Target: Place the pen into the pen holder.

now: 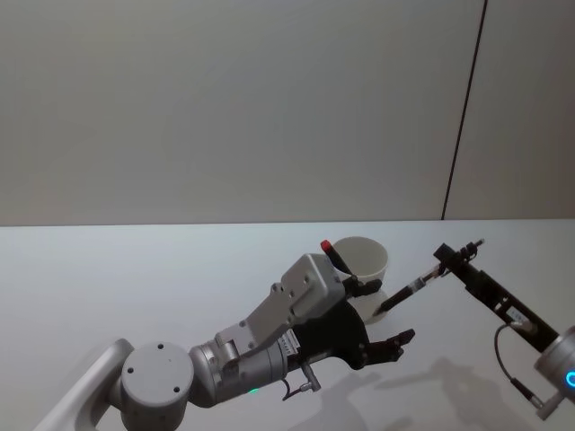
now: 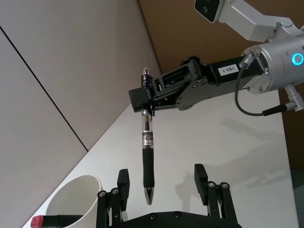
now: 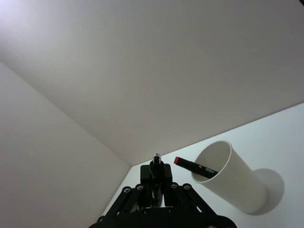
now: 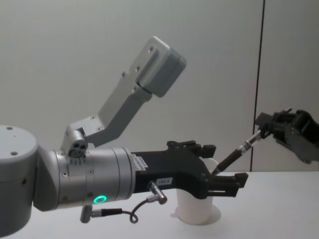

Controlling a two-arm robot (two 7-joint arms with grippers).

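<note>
My right gripper [image 1: 442, 260] is shut on the upper end of a black and clear pen [image 1: 409, 289], which hangs slanted in the air. The pen's tip [image 2: 149, 197] points down between the spread fingers of my open left gripper [image 2: 161, 190], apart from both pads. The pen holder [image 1: 366, 262], a white paper cup, stands upright on the table just behind the left gripper [image 1: 386, 312]. A red-capped black marker [image 1: 333, 252] leans inside it. From the right wrist, the pen holder [image 3: 232, 180] stands to the right of the pen.
The bare white table [image 1: 135, 278] stretches left and forward, with a plain grey wall behind. My left arm's bulky wrist [image 4: 89, 181] is in front of the cup [image 4: 197, 209] in the chest view.
</note>
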